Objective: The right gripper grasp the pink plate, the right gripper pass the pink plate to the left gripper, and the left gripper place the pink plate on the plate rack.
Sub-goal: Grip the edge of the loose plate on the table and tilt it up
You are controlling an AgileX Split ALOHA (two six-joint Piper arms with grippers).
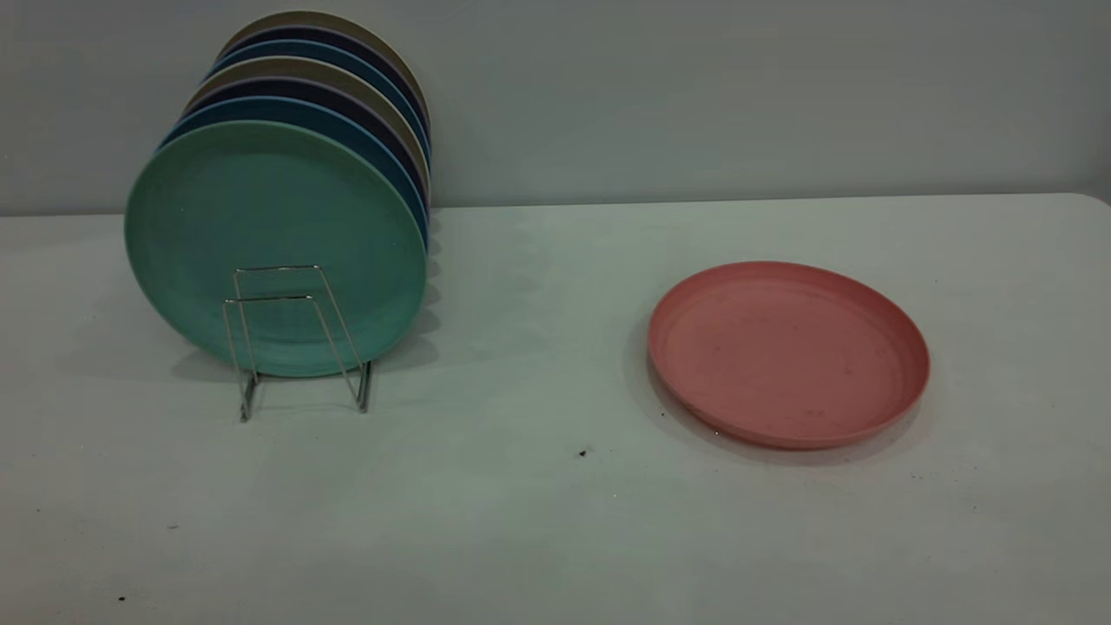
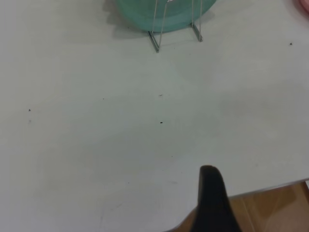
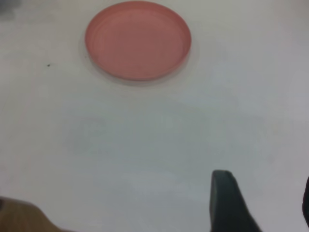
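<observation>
Pink plate [image 1: 788,351] lies flat and face up on the worktop [image 1: 538,521], on the right side, well apart from the rack [image 1: 295,338]. Nothing touches it.

Rack stands on the left. A green plate [image 1: 269,234] sits upright at the front of a row of plates, with two wire loops free in front of it. That gap is the likely slot for the pink plate.

Neither arm appears in the exterior view. Right claw [image 3: 263,203]: in its wrist view one dark finger and the edge of a second show with a wide gap between them, so the claw stands apart and holds nothing. It sits near the worktop edge, well short of the plate. Left claw [image 2: 215,203]: only one dark finger shows in its wrist view, over the worktop edge facing the rack; it stands apart.

Judgement: the task has not begun; the step in hand is the right arm's approach and grasp.

Recommendations: the plate lies flat, so only the rim offers purchase. Bring one finger inside the raised rim and one outside, at the near edge. Seat deep before closing, as the matte plastic may slip. Leave the opposite rim clear for the left claw at handover.
</observation>
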